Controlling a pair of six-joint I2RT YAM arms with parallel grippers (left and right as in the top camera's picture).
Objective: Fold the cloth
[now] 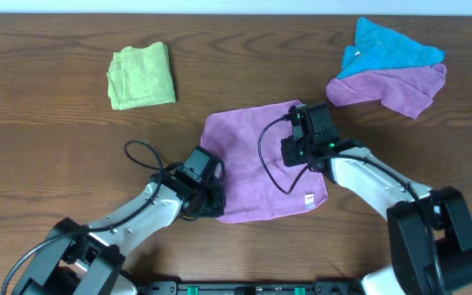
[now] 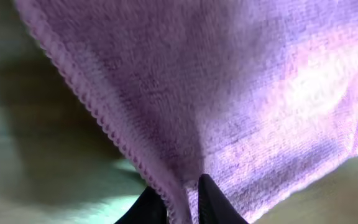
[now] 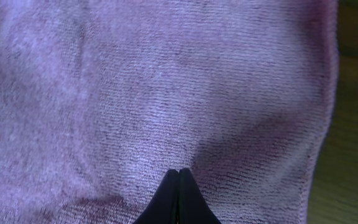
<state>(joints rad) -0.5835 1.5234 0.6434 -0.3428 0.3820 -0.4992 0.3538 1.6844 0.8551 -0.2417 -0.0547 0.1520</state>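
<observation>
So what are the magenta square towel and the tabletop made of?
Square magenta-purple towel: looks like microfibre terry, matte; fine looped nap and a stitched scalloped edge show in the wrist views. Brown table: wood or wood-look laminate, low sheen; visible grain streaks, cannot tell which.

The left arm (image 1: 142, 215) and the right arm (image 1: 365, 176) are built alike: a smooth white tube-like link between chunky black joint housings with rounded ends. A thin black cable (image 1: 140, 153) loops loose by the left wrist, and a second black cable (image 1: 267, 160) curls off the right one. The right gripper (image 1: 300, 131) is a boxy black block with a speck of green light (image 1: 297, 117); the left gripper (image 1: 211, 201) is black too. Its fingers (image 2: 213, 202) are matte black, tapering to narrow tips.
</observation>
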